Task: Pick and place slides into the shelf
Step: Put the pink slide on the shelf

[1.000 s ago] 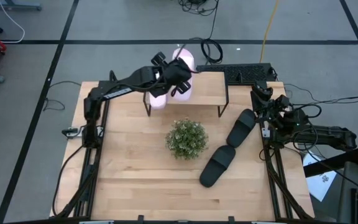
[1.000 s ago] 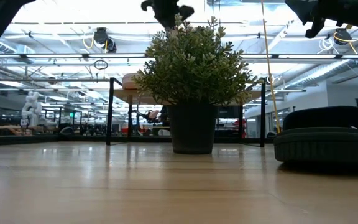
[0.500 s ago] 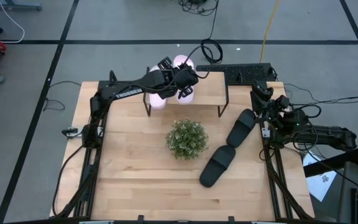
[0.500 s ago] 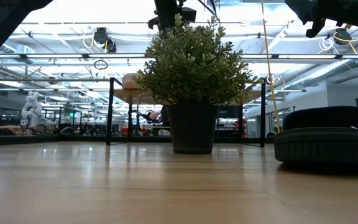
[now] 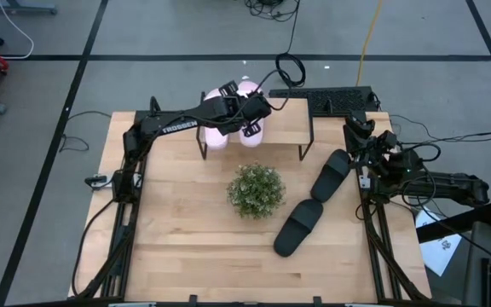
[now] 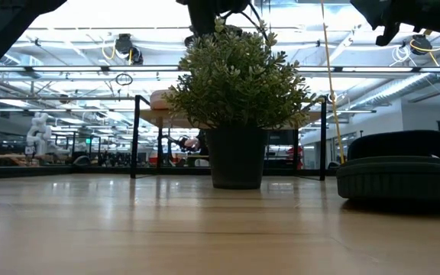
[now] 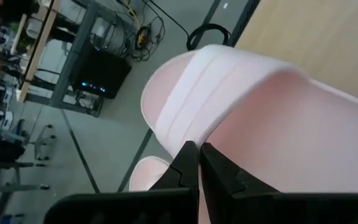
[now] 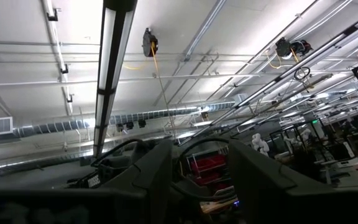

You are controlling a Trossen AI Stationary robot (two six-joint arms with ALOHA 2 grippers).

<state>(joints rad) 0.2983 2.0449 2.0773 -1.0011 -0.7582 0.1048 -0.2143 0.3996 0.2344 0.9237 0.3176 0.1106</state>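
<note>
Two pale pink slides sit side by side at the shelf's (image 5: 284,119) left end: one (image 5: 216,135) lies on the plank, the other (image 5: 251,130) is under my left gripper (image 5: 244,111), which is shut on it. The left wrist view shows that slide's broad strap (image 7: 222,81) ahead of my shut fingers, with the other pink slide (image 7: 145,174) beside it. Two black slides (image 5: 331,175) (image 5: 299,227) lie sole-down on the table's right half. My right gripper (image 5: 356,130) waits open at the right edge, pointing up at the ceiling. My left gripper pinches the pink slide between its two fingers at the near edge of its strap (image 7: 194,132). The fingers come from above, slanting from the table's left. The slide lies lengthwise across the shelf plank (image 7: 316,37); whether it rests on it or hangs just above, I cannot tell.
A potted plant (image 5: 256,189) stands mid-table, just in front of the shelf, and fills the middle of the low view (image 6: 235,84). A black keyboard (image 5: 339,98) lies behind the shelf's right end. Bare wood spreads over the table's left and near parts (image 5: 186,239).
My left arm has come down lower over the shelf's left end, keeping its hold on the pink slide. The slide has shifted a little toward the table's near-left, closer beside the other pink slide. The right arm has kept still.
</note>
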